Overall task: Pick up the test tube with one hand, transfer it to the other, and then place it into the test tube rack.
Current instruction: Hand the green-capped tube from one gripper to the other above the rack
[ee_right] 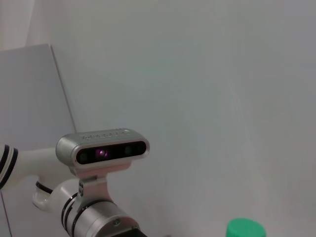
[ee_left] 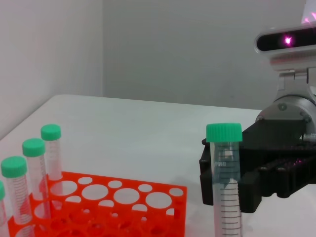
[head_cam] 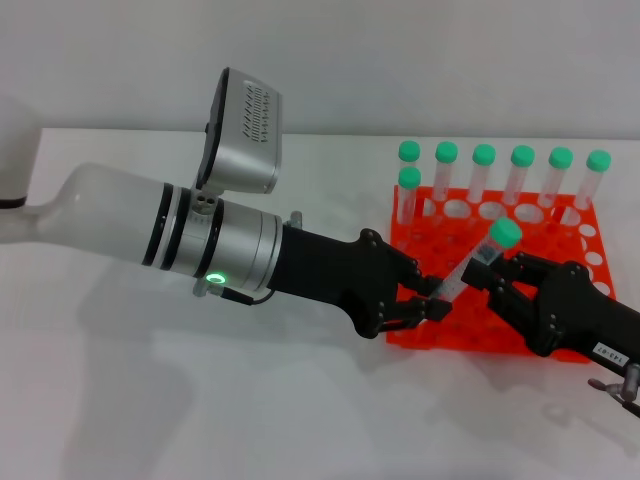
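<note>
The test tube (head_cam: 470, 262), clear with a green cap, hangs tilted over the front of the orange-red rack (head_cam: 470, 338). My left gripper (head_cam: 432, 303), on the silver wrist, is shut on the tube's lower end. My right gripper (head_cam: 500, 272), black with a white label, has its fingers shut on the tube just below the cap. In the left wrist view the tube (ee_left: 224, 187) stands close up, with the right gripper's fingers (ee_left: 254, 190) behind it. The right wrist view shows the green cap (ee_right: 245, 229).
Several other green-capped tubes (head_cam: 483, 175) stand in the rack's back rows, and some show in the left wrist view (ee_left: 33, 168) in the rack (ee_left: 181, 202). The left arm's wrist camera (ee_right: 102, 150) faces the right wrist. White tabletop lies to the left and front.
</note>
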Motion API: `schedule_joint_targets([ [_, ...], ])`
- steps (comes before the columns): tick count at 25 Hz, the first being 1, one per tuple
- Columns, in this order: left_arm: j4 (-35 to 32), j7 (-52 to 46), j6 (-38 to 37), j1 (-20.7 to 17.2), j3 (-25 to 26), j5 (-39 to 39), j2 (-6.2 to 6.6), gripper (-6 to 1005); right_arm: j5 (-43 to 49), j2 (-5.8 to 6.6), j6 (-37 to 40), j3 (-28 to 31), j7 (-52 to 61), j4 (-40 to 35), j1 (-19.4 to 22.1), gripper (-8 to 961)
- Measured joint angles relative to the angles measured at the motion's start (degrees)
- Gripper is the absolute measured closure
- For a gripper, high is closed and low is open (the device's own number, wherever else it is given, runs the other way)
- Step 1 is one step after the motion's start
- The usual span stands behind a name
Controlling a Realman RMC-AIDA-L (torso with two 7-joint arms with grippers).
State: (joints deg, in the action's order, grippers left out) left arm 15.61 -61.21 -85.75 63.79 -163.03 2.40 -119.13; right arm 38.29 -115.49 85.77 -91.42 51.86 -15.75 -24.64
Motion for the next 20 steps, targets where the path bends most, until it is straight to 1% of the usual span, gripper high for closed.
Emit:
schedule_joint_targets([
  [20,0.29,-0.82,-0.53,-0.11,-0.02,-0.12,0.18,665,-0.3,0.0,-0.56,0.02,0.12,0.3,-0.41,745],
])
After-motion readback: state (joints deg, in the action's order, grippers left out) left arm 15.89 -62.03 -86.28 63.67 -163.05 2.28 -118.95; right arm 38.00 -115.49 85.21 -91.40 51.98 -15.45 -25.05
